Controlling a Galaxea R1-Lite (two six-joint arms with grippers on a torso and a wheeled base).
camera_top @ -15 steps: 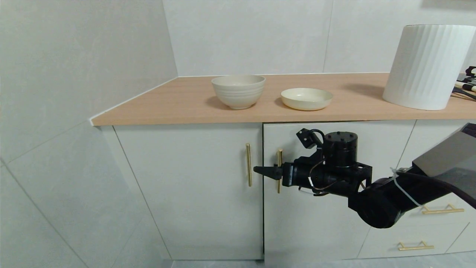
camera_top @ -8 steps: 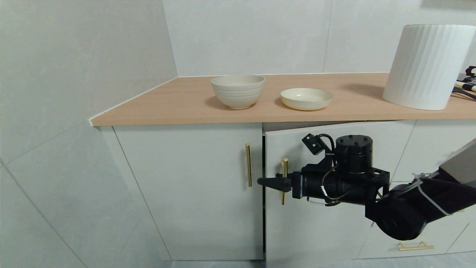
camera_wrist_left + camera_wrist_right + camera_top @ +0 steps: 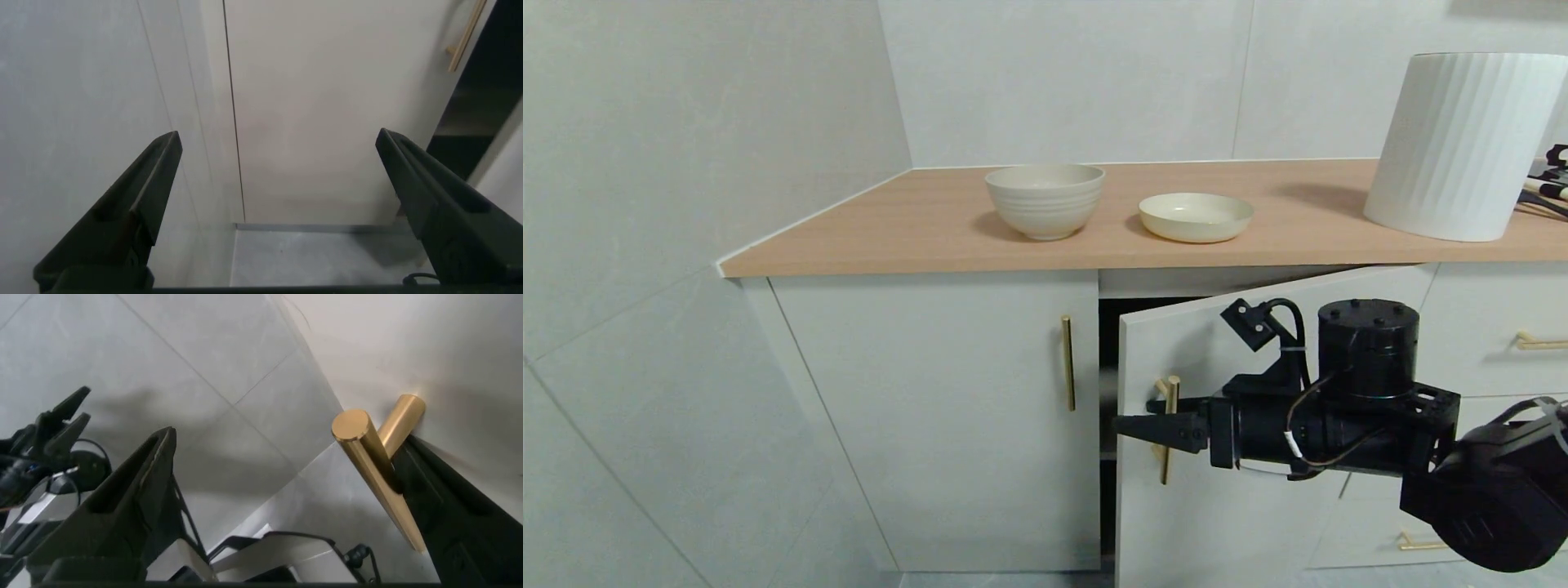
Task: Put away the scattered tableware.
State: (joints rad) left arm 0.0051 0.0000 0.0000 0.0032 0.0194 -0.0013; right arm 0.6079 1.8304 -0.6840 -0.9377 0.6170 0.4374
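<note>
1. The right tool (image 3: 1137, 415) is at the slim brass bar handle (image 3: 1170, 433) of the pale grey right-hand cabinet door (image 3: 1217, 523) below the desk (image 3: 890, 229)
2. Its jaws are spread wide and clamp nothing. In the right wrist view the brass handle (image 3: 376, 469) rests against the inner face of one finger (image 3: 458, 514), while the other finger stands well apart from it
3. That door stands partly open, with a dark gap between it and the closed left-hand cabinet door (image 3: 931, 408), which has its own brass handle (image 3: 1067, 362)
4. The left tool (image 3: 278, 137) is also spread wide and holds nothing. It faces the closed left-hand door low down, near the floor
5. A ribbed beige ceramic bowl (image 3: 1045, 200) sits upright on the wooden desk, toward its left end
6. A shallow cream dish (image 3: 1196, 216) lies beside the bowl on its right, near but not touching, closer to the front edge
7. A tall white ribbed cylinder (image 3: 1462, 147) stands at the desk's right end, well apart from the dish
</note>
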